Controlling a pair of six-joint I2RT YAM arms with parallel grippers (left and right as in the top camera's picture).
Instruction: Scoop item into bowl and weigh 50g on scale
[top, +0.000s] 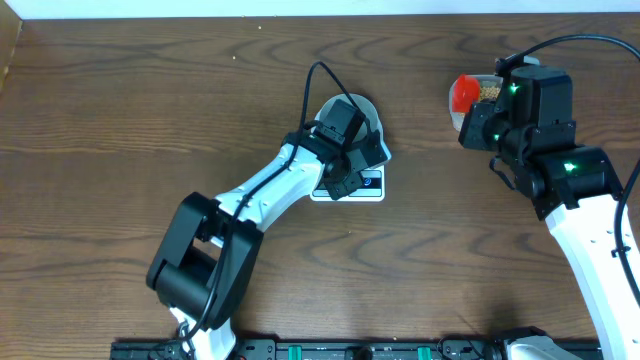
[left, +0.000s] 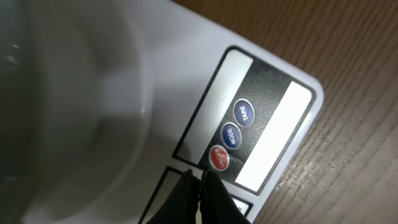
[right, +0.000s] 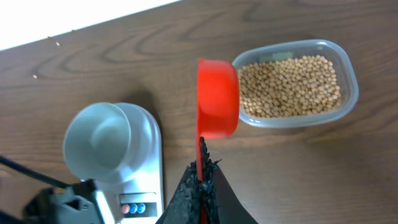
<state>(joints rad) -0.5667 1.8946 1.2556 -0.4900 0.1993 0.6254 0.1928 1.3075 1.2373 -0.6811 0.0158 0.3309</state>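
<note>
The left hand is clenched on nothing, its fingertips pinched together at the edge of the red button on the scale; whether they touch it cannot be made out. Two blue buttons, MODE and TARE, sit in a row just beyond. The bowl stands on the scale's far part, and from overhead the left arm covers much of both. The right hand is clenched on the handle of a red scoop, whose cup hides one end of a clear tub holding the beans. The scale's long axis runs away from the robot, button end nearest; the scoop's handle runs straight out from the right hand. The left arm stretches diagonally across the table, wrist tipped down; the right arm reaches along the right side.
</note>
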